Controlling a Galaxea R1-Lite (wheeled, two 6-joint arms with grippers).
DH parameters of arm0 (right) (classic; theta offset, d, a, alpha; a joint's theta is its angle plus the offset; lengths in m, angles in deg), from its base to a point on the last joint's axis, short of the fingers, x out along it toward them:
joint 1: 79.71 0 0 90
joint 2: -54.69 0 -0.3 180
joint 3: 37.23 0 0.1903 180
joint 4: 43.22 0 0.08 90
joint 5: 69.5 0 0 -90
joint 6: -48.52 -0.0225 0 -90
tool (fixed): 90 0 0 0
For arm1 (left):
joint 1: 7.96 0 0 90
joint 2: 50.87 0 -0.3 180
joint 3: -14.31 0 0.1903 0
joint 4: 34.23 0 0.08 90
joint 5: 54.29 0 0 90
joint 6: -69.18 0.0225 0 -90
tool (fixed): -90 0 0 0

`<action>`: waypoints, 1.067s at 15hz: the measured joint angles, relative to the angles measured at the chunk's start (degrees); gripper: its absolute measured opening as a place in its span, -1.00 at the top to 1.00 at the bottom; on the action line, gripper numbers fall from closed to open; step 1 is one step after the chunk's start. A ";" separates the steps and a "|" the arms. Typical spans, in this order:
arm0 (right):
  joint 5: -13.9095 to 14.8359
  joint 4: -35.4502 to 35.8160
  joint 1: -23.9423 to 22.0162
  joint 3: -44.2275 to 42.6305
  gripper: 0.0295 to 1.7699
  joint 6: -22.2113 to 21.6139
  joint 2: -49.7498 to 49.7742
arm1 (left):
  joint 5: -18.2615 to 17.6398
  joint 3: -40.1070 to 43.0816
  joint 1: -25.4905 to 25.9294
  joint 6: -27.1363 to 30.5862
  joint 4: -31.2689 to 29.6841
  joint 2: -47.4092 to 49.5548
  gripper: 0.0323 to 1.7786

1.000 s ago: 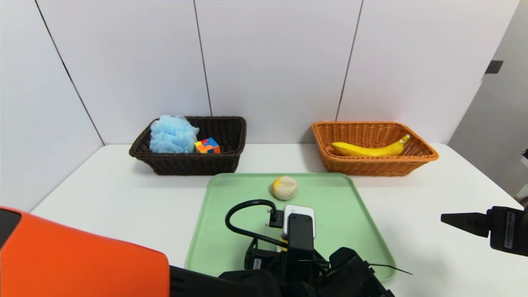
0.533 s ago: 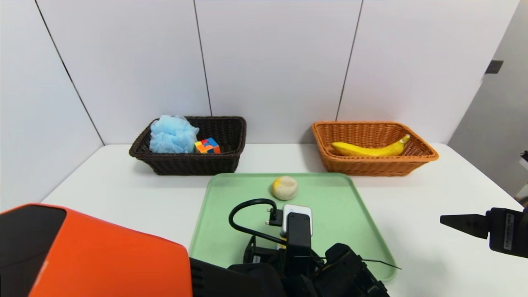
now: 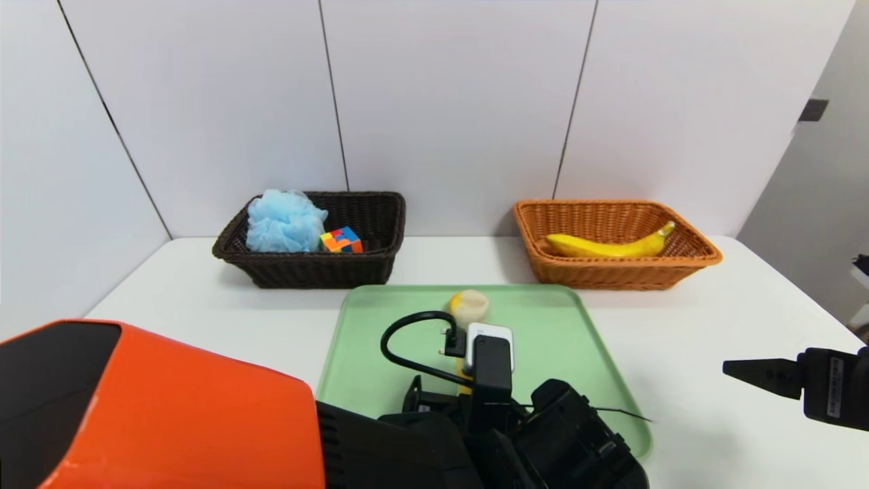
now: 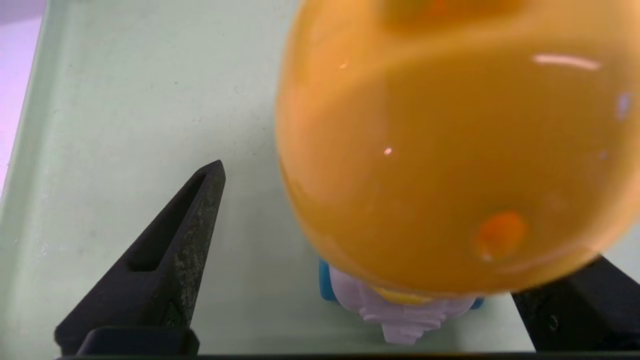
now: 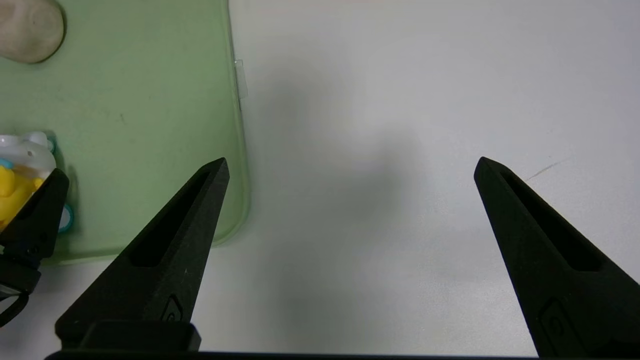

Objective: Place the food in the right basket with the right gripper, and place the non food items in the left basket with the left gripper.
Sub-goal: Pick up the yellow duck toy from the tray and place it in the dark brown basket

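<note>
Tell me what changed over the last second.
The left arm pushed forward over the green tray, now hiding part of the round bun. The left gripper, jaws open, straddles the yellow toy without closing. The right gripper, baskets and their contents stayed put.

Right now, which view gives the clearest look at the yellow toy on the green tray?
The left wrist view: the yellow toy fills the picture between the open left gripper fingers, on the green tray. The right wrist view catches only its edge. In the head view, the left arm hides nearly all of it.
</note>
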 joint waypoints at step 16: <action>-0.46 -0.04 0.00 0.57 -0.91 0.06 -0.09 | 0.00 -0.89 2.10 1.22 -0.83 -1.21 0.06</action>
